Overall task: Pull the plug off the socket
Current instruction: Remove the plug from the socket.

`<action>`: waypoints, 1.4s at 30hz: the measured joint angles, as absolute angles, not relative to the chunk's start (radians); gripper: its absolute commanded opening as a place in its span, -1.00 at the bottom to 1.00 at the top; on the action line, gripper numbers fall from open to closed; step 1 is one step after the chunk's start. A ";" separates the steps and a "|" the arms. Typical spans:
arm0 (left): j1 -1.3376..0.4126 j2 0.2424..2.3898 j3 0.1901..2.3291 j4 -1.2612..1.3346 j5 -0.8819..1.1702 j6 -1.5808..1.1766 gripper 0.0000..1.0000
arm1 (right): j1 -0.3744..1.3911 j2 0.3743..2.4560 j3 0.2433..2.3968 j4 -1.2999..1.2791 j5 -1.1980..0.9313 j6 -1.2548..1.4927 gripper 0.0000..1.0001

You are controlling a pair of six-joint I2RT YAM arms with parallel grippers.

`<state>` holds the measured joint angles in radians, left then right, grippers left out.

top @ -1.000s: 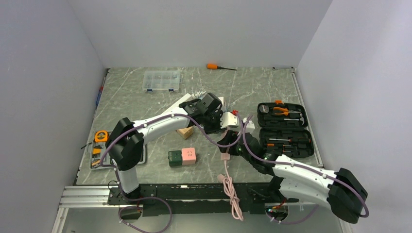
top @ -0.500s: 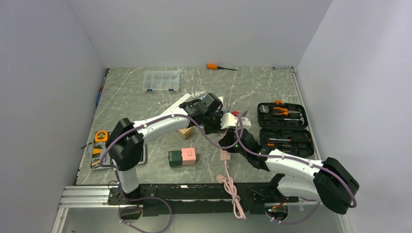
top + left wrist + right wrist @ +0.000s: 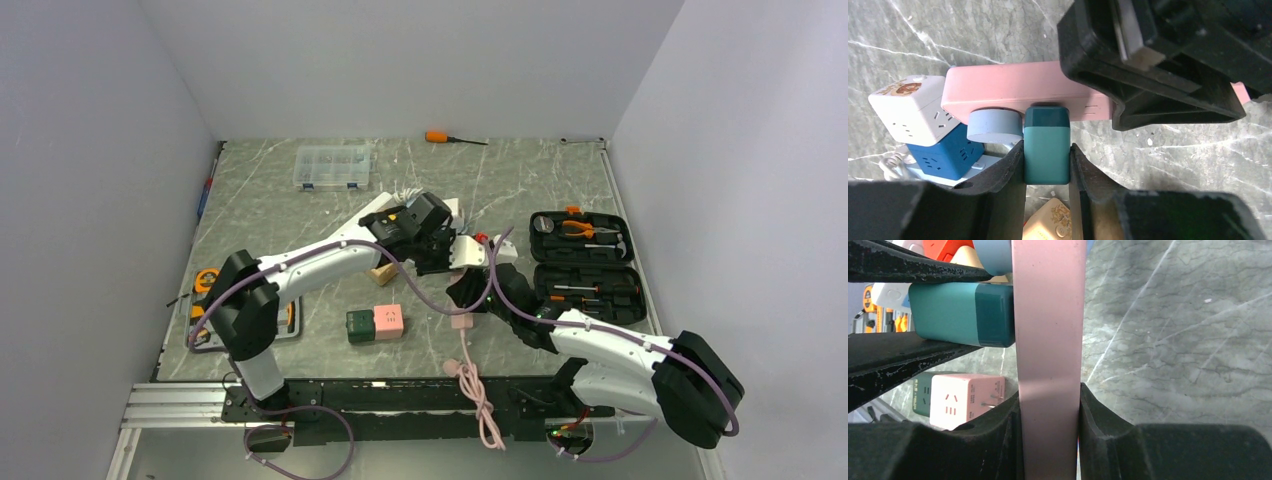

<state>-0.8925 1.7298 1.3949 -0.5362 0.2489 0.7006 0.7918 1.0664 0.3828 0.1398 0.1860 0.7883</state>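
Note:
A teal plug [image 3: 1046, 145] sits plugged into the side of a pink power strip [image 3: 1018, 90], next to a pale blue round plug [image 3: 994, 125]. My left gripper [image 3: 1046, 151] is shut on the teal plug, one finger against each flat side. My right gripper [image 3: 1049, 397] is shut on the pink power strip [image 3: 1048, 340], held edge-on, with the teal plug [image 3: 963, 313] sticking out to its left. In the top view the two grippers meet mid-table, left [image 3: 440, 250] and right [image 3: 466, 290].
A white socket cube [image 3: 908, 115] and a blue one [image 3: 943, 152] lie beside the strip. A pink-and-green cube [image 3: 376, 324] sits in front, and the pink cord [image 3: 470, 370] trails toward me. An open tool case [image 3: 585, 265] is to the right, a clear organiser box [image 3: 332, 166] at the back.
My right gripper has shut on the pink power strip and its arm has barely moved. The left gripper has kept its hold on the teal plug.

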 measured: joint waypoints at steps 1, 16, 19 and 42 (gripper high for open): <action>-0.891 1.720 1.385 -0.533 0.249 0.708 -1.00 | 0.788 1.066 0.383 0.144 0.174 0.788 -1.00; -0.858 1.642 1.303 -0.497 0.296 0.792 -1.00 | 0.786 1.075 0.445 0.054 0.128 0.776 -1.00; -0.850 1.642 1.302 -0.496 0.310 0.793 -1.00 | 0.787 1.077 0.453 0.039 0.131 0.785 -1.00; -0.891 1.646 1.216 -0.392 0.241 0.683 -1.00 | 0.795 1.082 0.447 -0.051 0.168 0.963 -1.00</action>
<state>-0.8913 1.6459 1.2160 -0.3916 0.2413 0.6827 0.7952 1.0821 0.4465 -0.0509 0.1680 0.9627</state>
